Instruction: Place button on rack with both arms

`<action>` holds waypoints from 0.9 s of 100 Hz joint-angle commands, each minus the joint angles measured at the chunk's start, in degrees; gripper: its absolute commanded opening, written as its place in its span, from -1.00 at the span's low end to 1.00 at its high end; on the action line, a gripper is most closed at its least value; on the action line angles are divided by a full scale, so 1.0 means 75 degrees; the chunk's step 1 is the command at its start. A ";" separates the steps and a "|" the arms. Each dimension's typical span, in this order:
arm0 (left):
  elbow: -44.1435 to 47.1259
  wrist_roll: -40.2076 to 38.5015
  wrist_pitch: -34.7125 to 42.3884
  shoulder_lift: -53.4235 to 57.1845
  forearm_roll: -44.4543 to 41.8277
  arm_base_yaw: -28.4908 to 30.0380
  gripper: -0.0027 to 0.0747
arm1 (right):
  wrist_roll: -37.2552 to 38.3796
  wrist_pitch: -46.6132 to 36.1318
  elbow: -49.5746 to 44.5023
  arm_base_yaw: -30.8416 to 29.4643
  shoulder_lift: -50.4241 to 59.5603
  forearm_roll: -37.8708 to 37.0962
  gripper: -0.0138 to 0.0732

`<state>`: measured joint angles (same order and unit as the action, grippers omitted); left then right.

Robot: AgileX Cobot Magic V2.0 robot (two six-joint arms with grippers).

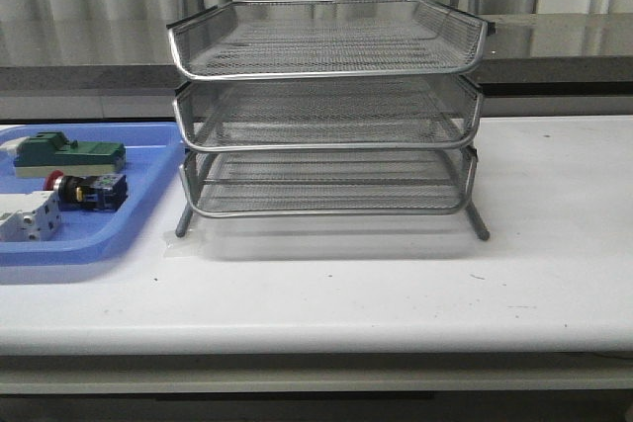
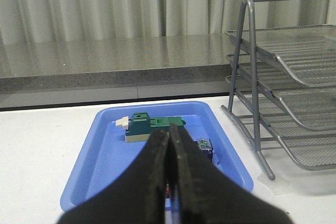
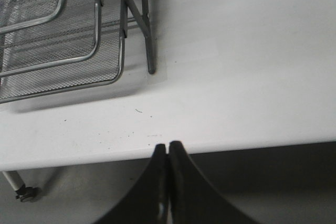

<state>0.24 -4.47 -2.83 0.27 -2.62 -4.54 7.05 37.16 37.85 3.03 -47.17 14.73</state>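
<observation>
The button [image 1: 87, 188], with a red cap, black body and blue block, lies on its side in the blue tray [image 1: 138, 214] at the table's left. In the left wrist view only its blue block [image 2: 203, 147] shows beside my fingers. The silver three-tier wire rack [image 1: 326, 106] stands at the table's middle and also shows in the left wrist view [image 2: 294, 108] and the right wrist view [image 3: 63, 40]. My left gripper [image 2: 169, 135] is shut and empty, held level in front of the tray, well short of the button. My right gripper [image 3: 168, 146] is shut and empty at the table's front edge, right of the rack. Neither arm shows in the front view.
The blue tray [image 2: 105, 171] also holds a green block [image 1: 67, 153], seen in the left wrist view too [image 2: 152, 125], and a white terminal block [image 1: 28, 216]. A dark counter [image 1: 554, 46] and curtains lie behind the white table [image 1: 396, 294].
</observation>
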 commanded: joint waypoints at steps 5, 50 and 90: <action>0.0262 -0.0087 0.0623 0.0238 0.0035 0.0028 -0.98 | 0.0002 -0.0703 0.0272 -0.0043 -0.0406 0.0547 -0.84; 0.0262 -0.0087 0.0623 0.0238 0.0035 0.0028 -0.98 | -0.0511 -0.1006 0.0272 -0.0043 -0.0571 0.1633 0.40; 0.0262 -0.0087 0.0623 0.0238 0.0035 0.0028 -0.98 | -0.3952 -0.1178 0.0272 -0.0043 -0.1334 0.5740 0.41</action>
<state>0.24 -4.47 -2.83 0.27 -2.62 -4.54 -13.91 30.73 37.85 3.03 -54.87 47.71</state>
